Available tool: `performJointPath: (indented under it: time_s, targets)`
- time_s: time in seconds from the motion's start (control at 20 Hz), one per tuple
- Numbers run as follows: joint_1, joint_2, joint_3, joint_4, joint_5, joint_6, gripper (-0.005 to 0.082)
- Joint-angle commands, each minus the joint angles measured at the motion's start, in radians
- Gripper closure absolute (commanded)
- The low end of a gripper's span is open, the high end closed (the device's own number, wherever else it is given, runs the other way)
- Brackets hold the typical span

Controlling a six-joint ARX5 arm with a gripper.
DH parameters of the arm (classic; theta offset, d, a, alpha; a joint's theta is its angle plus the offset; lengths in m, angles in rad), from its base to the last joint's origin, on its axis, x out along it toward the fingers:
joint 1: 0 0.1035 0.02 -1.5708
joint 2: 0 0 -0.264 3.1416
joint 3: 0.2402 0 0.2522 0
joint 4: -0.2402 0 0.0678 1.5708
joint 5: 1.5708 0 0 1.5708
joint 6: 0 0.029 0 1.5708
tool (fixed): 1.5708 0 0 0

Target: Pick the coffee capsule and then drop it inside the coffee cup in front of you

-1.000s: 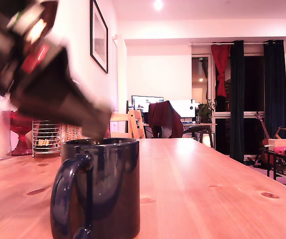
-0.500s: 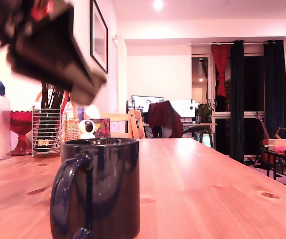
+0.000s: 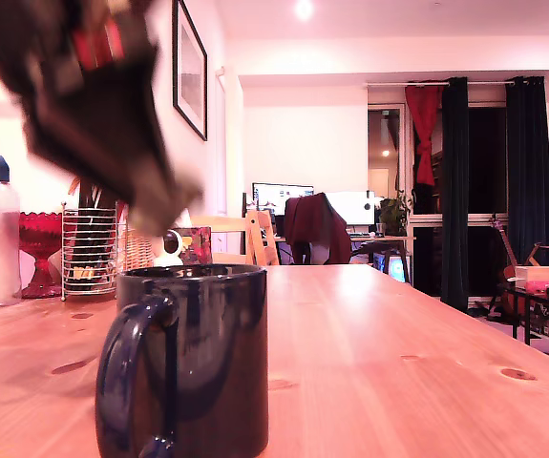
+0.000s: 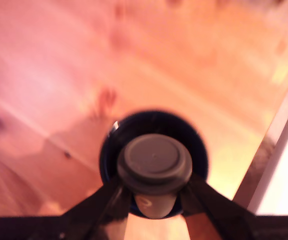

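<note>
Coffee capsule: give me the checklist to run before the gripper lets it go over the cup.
1. Capsule held: ok. The coffee capsule sits clamped between the gripper fingers in the wrist view.
2. Capsule over the opening: ok. In the wrist view it lies within the coffee cup rim, nearer the side towards the gripper.
3. Cup upright: ok. It stands on the table in the exterior view.
4. Cup empty: cannot tell. The capsule hides most of the inside.
5. Drop height: cannot tell. The gripper and the capsule are blurred in the exterior view.
6. Arm settled: not ok. Both views show motion blur.
</note>
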Motion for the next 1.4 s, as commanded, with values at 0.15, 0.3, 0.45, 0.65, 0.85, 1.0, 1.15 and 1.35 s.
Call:
performJointPath:
  time_s: [0.15,0.3,0.45,0.65,0.85,1.0,1.15,1.35]
  targets:
    - [-0.033,0.08,0.08,-0.032,-0.017,0.024,0.0619]
    - [-0.058,0.125,0.107,-0.05,-0.023,0.024,0.0619]
    - [-0.07,0.149,0.107,-0.053,-0.033,0.023,0.0619]
    - [-0.072,0.15,0.107,-0.057,-0.034,0.016,0.0619]
    - [-0.072,0.15,0.107,-0.065,-0.034,0.016,0.0619]
    - [-0.072,0.15,0.107,-0.065,-0.034,0.016,0.062]
    - [-0.072,0.15,0.107,-0.064,-0.034,0.016,0.062]
    - [-0.072,0.15,0.107,-0.066,-0.034,0.016,0.0619]
